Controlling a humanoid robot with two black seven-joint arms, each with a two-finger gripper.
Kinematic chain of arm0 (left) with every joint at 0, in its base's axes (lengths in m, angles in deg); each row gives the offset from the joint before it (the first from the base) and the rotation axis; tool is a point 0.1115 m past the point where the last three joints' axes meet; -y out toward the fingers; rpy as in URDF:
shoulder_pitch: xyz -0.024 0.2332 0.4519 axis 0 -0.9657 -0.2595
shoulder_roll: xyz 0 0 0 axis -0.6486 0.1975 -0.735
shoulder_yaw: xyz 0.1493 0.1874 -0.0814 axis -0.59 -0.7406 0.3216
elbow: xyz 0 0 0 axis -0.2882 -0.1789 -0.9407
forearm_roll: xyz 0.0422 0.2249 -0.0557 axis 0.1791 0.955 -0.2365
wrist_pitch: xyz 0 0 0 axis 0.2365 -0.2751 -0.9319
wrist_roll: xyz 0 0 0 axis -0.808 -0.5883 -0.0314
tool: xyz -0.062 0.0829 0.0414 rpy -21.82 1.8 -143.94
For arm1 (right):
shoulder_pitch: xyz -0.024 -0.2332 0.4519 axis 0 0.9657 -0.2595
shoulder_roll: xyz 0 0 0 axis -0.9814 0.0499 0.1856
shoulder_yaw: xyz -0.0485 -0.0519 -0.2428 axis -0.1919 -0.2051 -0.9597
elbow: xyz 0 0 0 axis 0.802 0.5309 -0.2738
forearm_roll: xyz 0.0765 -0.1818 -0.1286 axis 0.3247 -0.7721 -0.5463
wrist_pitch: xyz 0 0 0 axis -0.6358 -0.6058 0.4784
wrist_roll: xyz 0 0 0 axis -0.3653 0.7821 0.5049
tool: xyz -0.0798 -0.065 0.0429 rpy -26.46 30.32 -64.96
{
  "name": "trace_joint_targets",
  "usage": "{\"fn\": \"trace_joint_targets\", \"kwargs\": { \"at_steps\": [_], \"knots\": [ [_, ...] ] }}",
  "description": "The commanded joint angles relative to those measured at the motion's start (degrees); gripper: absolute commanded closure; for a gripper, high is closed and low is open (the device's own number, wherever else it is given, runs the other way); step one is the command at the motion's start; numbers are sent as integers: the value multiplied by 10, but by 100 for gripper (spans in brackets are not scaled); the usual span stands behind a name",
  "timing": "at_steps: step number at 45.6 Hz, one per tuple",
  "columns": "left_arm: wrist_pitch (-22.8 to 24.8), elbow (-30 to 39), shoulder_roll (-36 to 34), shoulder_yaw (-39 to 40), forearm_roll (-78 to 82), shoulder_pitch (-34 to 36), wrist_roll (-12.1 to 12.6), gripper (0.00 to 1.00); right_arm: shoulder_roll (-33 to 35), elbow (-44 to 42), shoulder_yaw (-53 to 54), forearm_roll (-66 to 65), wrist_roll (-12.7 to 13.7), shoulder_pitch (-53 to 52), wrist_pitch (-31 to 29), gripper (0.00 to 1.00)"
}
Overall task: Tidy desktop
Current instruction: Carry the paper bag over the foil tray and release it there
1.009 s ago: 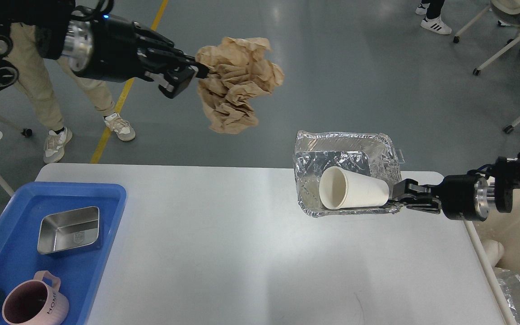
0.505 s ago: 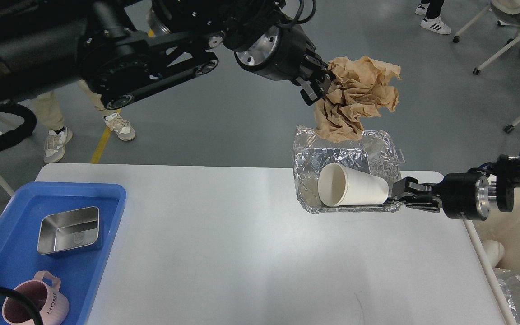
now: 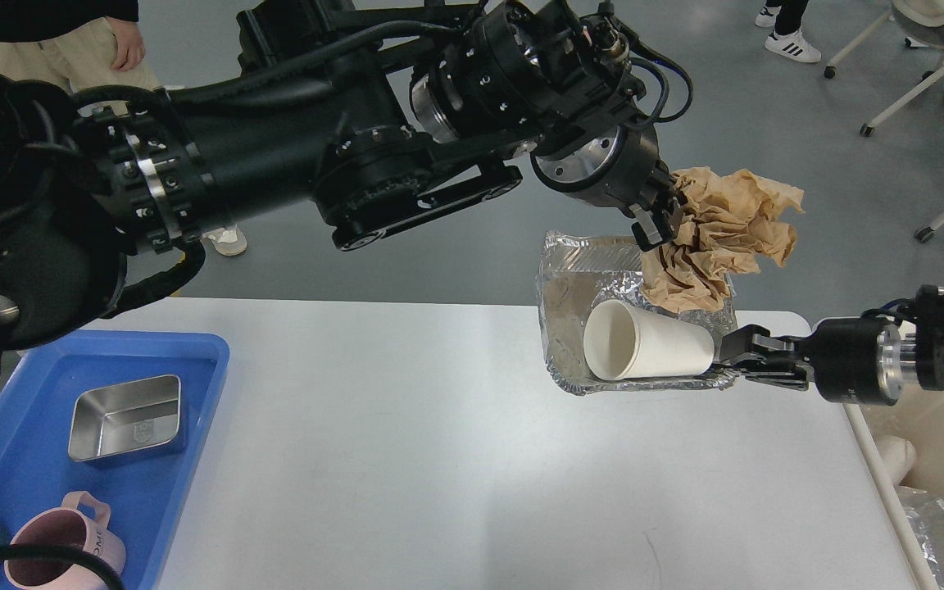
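Observation:
The white desktop fills the lower view. My left gripper reaches far to the right and is shut on a crumpled brown paper, held over the back right part of a foil tray. My right gripper is shut on the foil tray's near right rim and holds it above the desktop's back right corner. A white paper cup lies on its side in the tray, mouth to the left.
A blue plastic tray at the desktop's left holds a steel box and a pink mug. A cream bin stands off the right edge, with foil inside it. Chairs and people's legs stand on the floor behind.
My left arm has swung the brown paper from just left of the middle to the right and down, over the foil tray. The tray in my right gripper shifted slightly right.

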Motion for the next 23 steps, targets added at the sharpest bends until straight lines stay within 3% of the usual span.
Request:
{"fn": "trace_joint_targets", "kwargs": {
  "at_steps": [1, 6, 12, 17, 23],
  "knots": [
    [-3, -1, 1, -1, -7, -8, 10, 73, 3, 1, 0, -1, 0, -1, -1, 100],
    [-3, -1, 1, 1, -8, -11, 14, 54, 3, 1, 1, 0, 0, -2, 0, 100],
    [-3, -1, 0, 6, -15, -16, 17, 39, 6, 0, 1, 0, 0, -7, 0, 100],
    [-11, -1, 0, 7, -34, -16, 16, 13, 6, -2, 0, 0, 0, -8, 0, 100],
    [-21, -1, 0, 8, -66, -14, 17, 8, 5, -6, -2, -1, 0, -6, 0, 100]
  ]
}}
